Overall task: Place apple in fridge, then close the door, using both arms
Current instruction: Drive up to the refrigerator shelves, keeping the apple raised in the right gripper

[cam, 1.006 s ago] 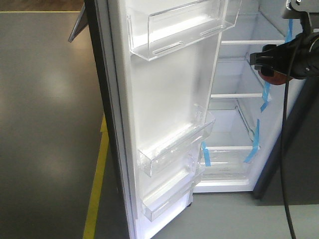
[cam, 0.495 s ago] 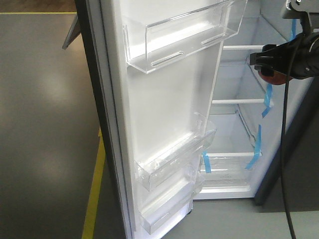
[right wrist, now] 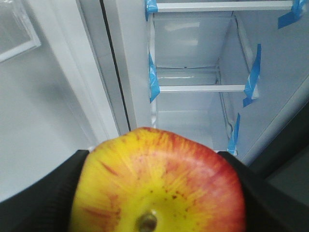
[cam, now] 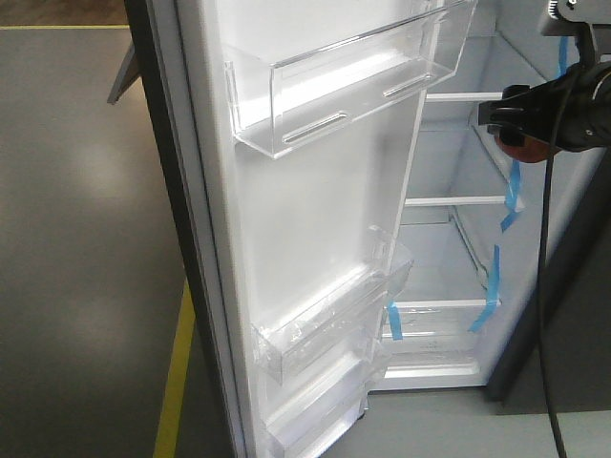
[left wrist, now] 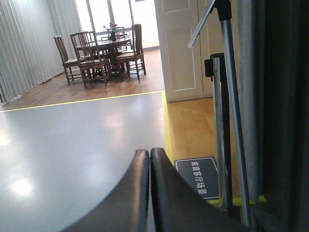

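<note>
Right hand [cam: 516,119] is clenched on the apple [right wrist: 159,183], held before the open fridge [cam: 449,258] at 3 o'clock in the front view. The apple is round with no long axis, its dimple facing the wrist camera. Left hand [left wrist: 149,153] is clenched and holds nothing. The door [cam: 315,191] stands open. The floor [left wrist: 72,145] is grey, with a dining table [left wrist: 104,43] at 11 o'clock.

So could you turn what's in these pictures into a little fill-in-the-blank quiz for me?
1. The right hand is shut on a red and yellow ____.
2. The door of the fridge stands ____.
3. The strips of tape inside the fridge are ____ in colour.
4. The left hand is shut and holds ____.

Missing words: apple; open; blue; nothing.
</note>
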You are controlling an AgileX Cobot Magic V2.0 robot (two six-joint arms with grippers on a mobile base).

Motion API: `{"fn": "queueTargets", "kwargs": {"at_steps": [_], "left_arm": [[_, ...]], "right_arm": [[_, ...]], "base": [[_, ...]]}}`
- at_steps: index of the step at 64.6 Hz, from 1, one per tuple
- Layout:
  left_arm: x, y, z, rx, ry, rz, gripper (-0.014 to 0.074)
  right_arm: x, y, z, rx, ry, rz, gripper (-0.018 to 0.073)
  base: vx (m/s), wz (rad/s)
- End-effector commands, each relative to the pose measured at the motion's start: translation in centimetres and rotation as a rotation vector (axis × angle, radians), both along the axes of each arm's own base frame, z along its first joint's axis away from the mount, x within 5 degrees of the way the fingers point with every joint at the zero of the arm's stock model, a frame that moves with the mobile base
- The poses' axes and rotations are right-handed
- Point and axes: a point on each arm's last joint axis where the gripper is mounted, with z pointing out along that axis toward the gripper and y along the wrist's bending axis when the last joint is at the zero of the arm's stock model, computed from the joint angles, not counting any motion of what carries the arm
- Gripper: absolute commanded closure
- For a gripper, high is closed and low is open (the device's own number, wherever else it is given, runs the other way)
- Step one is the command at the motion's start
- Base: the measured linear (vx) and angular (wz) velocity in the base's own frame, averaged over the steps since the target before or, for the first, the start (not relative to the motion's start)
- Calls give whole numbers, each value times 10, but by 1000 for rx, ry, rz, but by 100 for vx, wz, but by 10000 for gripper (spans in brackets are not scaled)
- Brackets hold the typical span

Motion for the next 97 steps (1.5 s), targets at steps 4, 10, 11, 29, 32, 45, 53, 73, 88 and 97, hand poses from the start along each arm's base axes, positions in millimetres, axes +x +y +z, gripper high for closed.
{"fn": "queueTargets", "kwargs": {"at_steps": [4, 10, 11, 29, 32, 45, 53, 73, 88, 97], "left_arm": [[0, 1, -2, -5, -57, 8, 601], [0, 1, -2, -5, -57, 8, 601], [0, 1, -2, -5, -57, 8, 601], [0, 1, -2, -5, -57, 8, 601], [0, 1, -2, -5, -57, 8, 601], [0, 1, -2, -5, -57, 8, 601], [0, 1, -2, -5, -57, 8, 601], [0, 1, -2, -5, -57, 8, 601], [0, 1, -2, -5, -57, 8, 601], [0, 1, -2, -5, -57, 8, 601]], "right_arm": [[-6, -2, 29, -7, -142, 10, 567], [-6, -2, 29, -7, -142, 10, 567], [-6, -2, 29, -7, -142, 10, 567], [-6, -2, 29, -7, -142, 10, 567], [-6, -2, 29, -7, -142, 10, 567], [-6, -2, 29, -7, -142, 10, 567], [-6, -2, 29, -7, -142, 10, 567], [-6, -2, 29, -7, -142, 10, 567], [-6, -2, 29, -7, -142, 10, 567], [-6, -2, 29, -7, -142, 10, 567]], "base": [[5, -2], [4, -1], [4, -1], [4, -1], [3, -1], [3, -1], [2, -1], [2, -1], [1, -1], [0, 0]]}}
